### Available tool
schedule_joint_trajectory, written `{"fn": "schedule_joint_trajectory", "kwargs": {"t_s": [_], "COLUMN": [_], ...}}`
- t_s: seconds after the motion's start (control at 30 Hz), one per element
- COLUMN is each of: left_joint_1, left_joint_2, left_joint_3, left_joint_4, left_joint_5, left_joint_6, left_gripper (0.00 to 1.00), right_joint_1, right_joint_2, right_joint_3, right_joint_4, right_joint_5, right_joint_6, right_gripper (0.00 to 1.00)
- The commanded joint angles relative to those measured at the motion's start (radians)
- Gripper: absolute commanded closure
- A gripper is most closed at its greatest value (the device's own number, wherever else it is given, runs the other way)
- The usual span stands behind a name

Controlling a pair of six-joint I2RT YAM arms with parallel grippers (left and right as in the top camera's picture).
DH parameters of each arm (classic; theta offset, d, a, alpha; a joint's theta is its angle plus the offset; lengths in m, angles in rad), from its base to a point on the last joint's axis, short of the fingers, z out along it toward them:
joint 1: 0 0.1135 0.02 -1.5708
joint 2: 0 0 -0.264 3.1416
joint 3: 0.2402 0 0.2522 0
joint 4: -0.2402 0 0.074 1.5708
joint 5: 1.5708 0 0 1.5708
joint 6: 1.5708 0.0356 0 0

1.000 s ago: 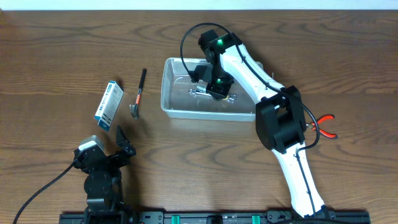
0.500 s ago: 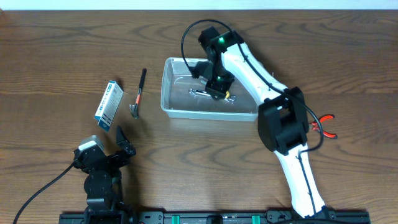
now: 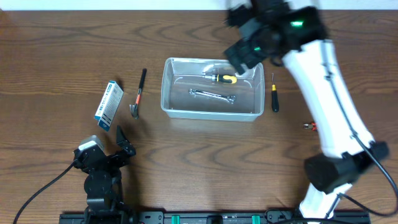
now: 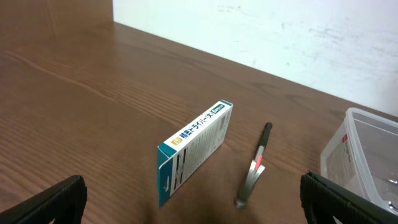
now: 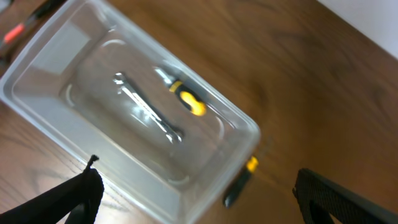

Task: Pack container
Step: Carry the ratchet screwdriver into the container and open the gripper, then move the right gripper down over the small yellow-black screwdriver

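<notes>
One screwdriver [image 3: 221, 78] newly inside container [image 3: 205, 107]

Brown wood-grain desk [image 3: 62, 50], pale wall [image 4: 280, 31] behind its far edge.

Left side: blue-and-white cardboard box [image 3: 109, 102], lying on a long side, with Japanese print on the upward face. Near it on its right, not touching: small hammer [image 3: 138, 93] with a black handle, an orange band by the metal head, and the head toward the near edge.

Right side: small screwdriver [image 3: 274, 93], black handle with a yellow band, thin shaft pointing away. Farther right, a red-tipped item [image 3: 309, 126], mostly hidden, can't identify.
</notes>
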Motion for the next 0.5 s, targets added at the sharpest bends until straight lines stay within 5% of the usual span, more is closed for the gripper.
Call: {"fn": "schedule_joint_trajectory", "kwargs": {"t_s": [0.0, 0.2, 0.47], "left_joint_1": [-0.004, -0.004, -0.004], "left_joint_2": [-0.006, -0.006, -0.006], "left_joint_3": [-0.024, -0.024, -0.024], "left_joint_4": [-0.009, -0.009, -0.009], "left_joint_5": [-0.005, -0.005, -0.005], "left_joint_6": [0.010, 0.010, 0.010], "left_gripper": [0.02, 0.02, 0.02], "right_joint_1": [-0.071, -0.186, -0.238], "right_joint_2": [-0.022, -0.012, -0.012], "right_joint_3": [0.004, -0.031, -0.235], "right_joint_4": [-0.035, -0.159, -0.108], "right_joint_5": [0.010, 0.092, 0.092], "right_joint_6": [0.138, 0.221, 0.222], "right_gripper": [0.01, 0.20, 0.50]}}
